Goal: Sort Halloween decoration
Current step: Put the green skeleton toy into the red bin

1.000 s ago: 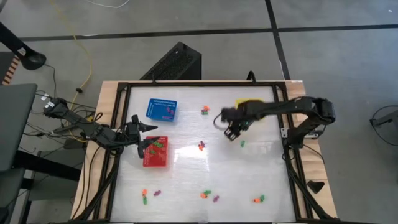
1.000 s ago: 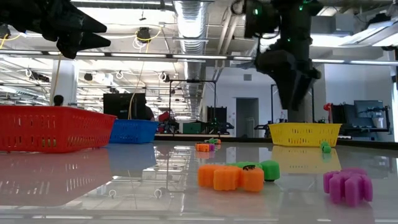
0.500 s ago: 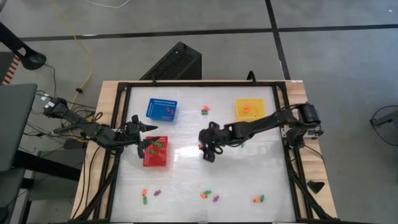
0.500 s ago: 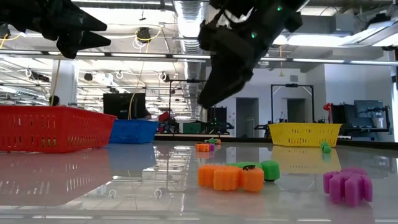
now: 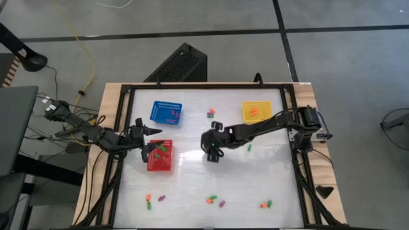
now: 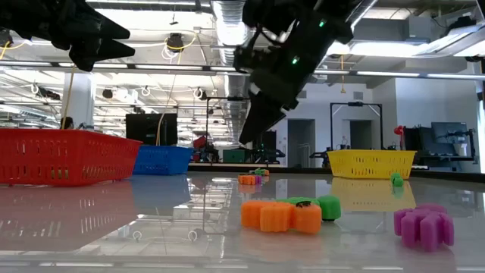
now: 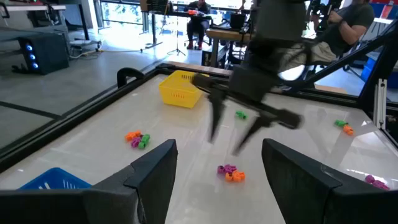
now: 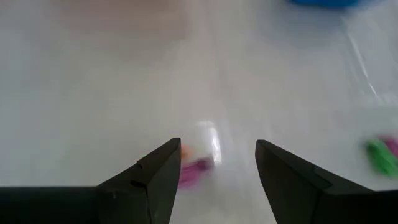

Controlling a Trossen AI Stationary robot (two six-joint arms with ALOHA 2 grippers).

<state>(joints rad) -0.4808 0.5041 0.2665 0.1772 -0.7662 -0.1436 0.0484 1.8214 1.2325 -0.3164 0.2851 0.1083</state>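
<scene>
1. Two hands are in view. The right hand (image 5: 211, 151) is at work, hanging over mid-desk with its fingers spread and nothing between them. Straight below its gap, the right wrist view shows a small purple-and-orange trinket pair (image 8: 194, 169), blurred.
2. That same pair lies on the bare desk (image 5: 192, 185) in the left wrist view (image 7: 229, 172), just beside the right hand's fingertips and not touching them.
3. The left hand (image 5: 148, 148) waits over the red basket (image 5: 160, 160), spread and empty.
4. Other Halloween trinkets lie scattered: an orange-green cluster (image 5: 210, 114) between the blue basket (image 5: 166, 113) and yellow basket (image 5: 257, 111), a lone green piece (image 5: 249, 147) near the right arm, and several (image 5: 213, 200) along the near edge. A few already sit in the baskets.
5. Risks, as I judge them: the purple and orange pieces touch, so a pinch may lift both and drop one colour in the wrong basket. A descent slightly off centre could flick the tiny pieces away across the glossy surface.
6. Hard to tell: in the high view the right hand covers the pair completely. The low view does not show it clearly either. What shape each trinket has cannot be made out.
</scene>
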